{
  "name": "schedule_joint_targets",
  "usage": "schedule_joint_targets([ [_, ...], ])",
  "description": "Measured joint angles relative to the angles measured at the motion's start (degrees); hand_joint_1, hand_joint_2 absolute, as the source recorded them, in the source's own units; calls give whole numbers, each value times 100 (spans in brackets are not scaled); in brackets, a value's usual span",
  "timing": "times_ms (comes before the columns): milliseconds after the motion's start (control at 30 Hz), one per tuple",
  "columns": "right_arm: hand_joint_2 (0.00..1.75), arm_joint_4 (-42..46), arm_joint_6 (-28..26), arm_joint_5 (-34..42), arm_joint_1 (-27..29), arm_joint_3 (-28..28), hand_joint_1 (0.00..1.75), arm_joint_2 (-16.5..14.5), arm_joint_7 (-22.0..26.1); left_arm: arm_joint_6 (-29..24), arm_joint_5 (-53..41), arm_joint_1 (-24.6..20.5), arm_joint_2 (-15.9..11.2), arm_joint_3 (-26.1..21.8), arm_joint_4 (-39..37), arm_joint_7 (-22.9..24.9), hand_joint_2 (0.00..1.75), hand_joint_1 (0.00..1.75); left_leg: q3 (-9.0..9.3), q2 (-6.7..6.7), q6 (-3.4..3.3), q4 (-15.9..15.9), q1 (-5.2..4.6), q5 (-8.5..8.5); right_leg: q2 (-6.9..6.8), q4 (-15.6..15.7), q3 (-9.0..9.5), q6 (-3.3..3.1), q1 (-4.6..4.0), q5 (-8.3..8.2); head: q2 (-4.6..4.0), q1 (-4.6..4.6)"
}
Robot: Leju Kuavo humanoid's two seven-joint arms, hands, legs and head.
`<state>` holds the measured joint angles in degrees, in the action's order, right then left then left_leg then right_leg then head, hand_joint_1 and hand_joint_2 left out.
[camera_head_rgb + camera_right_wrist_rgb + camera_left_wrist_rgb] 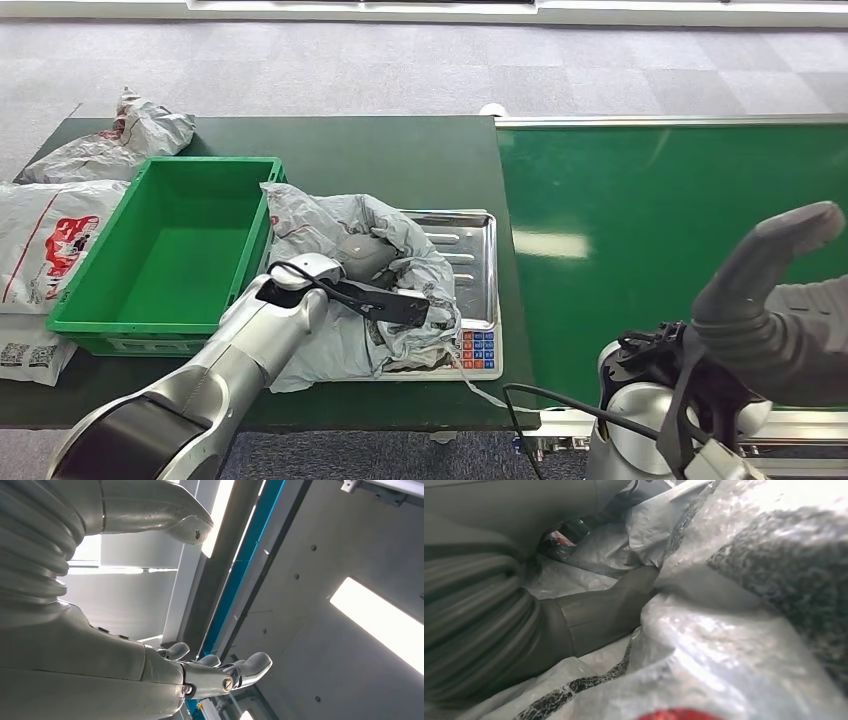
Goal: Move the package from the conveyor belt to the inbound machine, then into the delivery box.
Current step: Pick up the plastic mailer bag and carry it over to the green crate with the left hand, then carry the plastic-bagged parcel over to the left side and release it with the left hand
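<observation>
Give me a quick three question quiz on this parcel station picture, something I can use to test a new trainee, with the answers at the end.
1. True or false: the grey package lies on the green conveyor belt.
2. Which hand is on the package: A) the left hand, B) the right hand, C) both?
3. Fill in: the green crate has ______ inside it.

Key
1. False. It is held over the metal scale tray, beside the belt.
2. A. The right hand is raised with nothing in it.
3. Nothing; its floor is bare.
</observation>
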<state>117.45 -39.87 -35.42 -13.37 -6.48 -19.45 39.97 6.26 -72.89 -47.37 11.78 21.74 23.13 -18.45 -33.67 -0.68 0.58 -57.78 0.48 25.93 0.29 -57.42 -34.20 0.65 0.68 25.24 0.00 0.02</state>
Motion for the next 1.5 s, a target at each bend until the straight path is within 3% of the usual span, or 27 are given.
schedule_joint_targets([
  [167, 175, 101, 0, -120, 21, 58, 0, 0, 0, -1927, 129, 12, -34, -112, 213, 644, 175, 175, -12, 0, 2, 0, 0, -5, 1, -2, -13, -4, -1, -4, 0, 0],
  [300, 175, 162, 0, -134, 33, 94, 0, 0, 0, -2513, 161, -8, -73, -215, 388, 911, 175, 175, -17, 0, 2, 0, 0, -5, 1, -3, -17, -5, -1, -4, 0, 0],
  [467, 175, 235, 0, -172, 45, 128, 0, 0, 1, -3899, 289, -28, -283, -616, 880, 1675, 175, 175, -20, 8, 3, 0, 0, -4, 10, -4, -26, -6, -3, -5, 0, -1],
  [667, 175, 253, -2, -192, 50, 135, 0, 2, -1, -4017, 394, 180, -674, -1337, 1746, 2107, 175, 175, -20, 14, 6, 1, 4, -6, 13, -9, -28, -9, -9, -3, 0, -1],
  [833, 175, 252, -2, -194, 55, 146, 0, 2, -1, -3967, -1026, 535, -995, -1853, 2226, 3476, 175, 175, -20, 16, 7, 2, 6, -6, 17, -10, -30, -12, -7, -2, 0, 0],
  [900, 175, 252, -2, -199, 57, 152, 0, 2, -1, -3890, -1283, 630, -1102, -2048, 2247, 3795, 175, 175, -21, 16, 7, 2, 6, -6, 17, -9, -32, -12, -7, -1, 0, -1],
  [1267, 175, 252, -2, -211, 62, 175, 0, 2, -1, -3814, -1328, 849, -1377, -2476, 2294, 3941, 175, 175, -23, 12, 7, 2, 5, -6, 12, -9, -31, -12, -4, -2, 0, 0],
  [1467, 175, 252, -2, -213, 66, 175, 0, 2, -1, -3706, -1373, 866, -1562, -2803, 1955, 4293, 175, 175, -21, 24, 10, 2, 6, -5, 22, -10, -35, -14, -10, -1, 0, -2],
  [1500, 175, 252, -2, -213, 67, 175, 0, 2, -1, -3694, -1373, 872, -1611, -2886, 1837, 4323, 175, 131, -20, 27, 11, 2, 6, -5, 24, -10, -36, -15, -11, -1, 0, -2],
])
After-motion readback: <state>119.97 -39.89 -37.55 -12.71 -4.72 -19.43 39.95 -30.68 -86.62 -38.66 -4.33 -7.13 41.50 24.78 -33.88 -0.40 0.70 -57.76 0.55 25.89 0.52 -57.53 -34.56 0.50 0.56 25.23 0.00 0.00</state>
